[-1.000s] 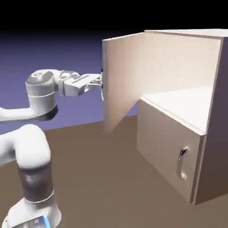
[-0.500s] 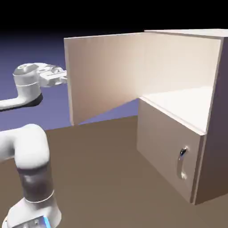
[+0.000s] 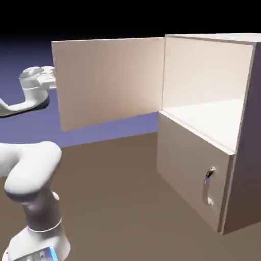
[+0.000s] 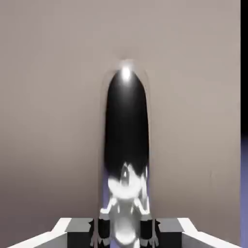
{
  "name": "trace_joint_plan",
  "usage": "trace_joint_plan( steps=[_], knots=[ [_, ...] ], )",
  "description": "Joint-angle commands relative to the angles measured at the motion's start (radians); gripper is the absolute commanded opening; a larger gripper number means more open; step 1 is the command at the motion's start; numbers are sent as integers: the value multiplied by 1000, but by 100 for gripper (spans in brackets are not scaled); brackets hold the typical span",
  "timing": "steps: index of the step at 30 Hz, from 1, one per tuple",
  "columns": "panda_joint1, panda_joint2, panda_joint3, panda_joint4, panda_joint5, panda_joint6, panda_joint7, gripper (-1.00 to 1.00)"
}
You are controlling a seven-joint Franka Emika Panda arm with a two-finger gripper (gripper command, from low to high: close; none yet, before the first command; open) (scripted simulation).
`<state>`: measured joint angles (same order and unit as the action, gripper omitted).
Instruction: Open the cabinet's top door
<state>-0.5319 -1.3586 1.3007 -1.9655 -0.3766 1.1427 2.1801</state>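
Beige top door [image 3: 109, 81] of the cabinet [image 3: 214, 127] stands swung wide, exposing the pale interior — the task looks essentially done — with the end effector [image 4: 124, 232] clamped on the silver handle [image 4: 126, 145], release remaining.

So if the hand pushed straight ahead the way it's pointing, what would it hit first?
The hand already straddles the top door's silver handle, so it would press that bar first, then the door panel right behind it.
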Motion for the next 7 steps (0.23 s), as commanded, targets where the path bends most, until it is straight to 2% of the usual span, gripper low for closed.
trace_joint_plan(
  steps=[1,7],
  knots=[
    [-28,-1,9,36,3,-27,-6,-100],
    [-190,-13,50,254,15,-178,-49,-100]
  ],
)
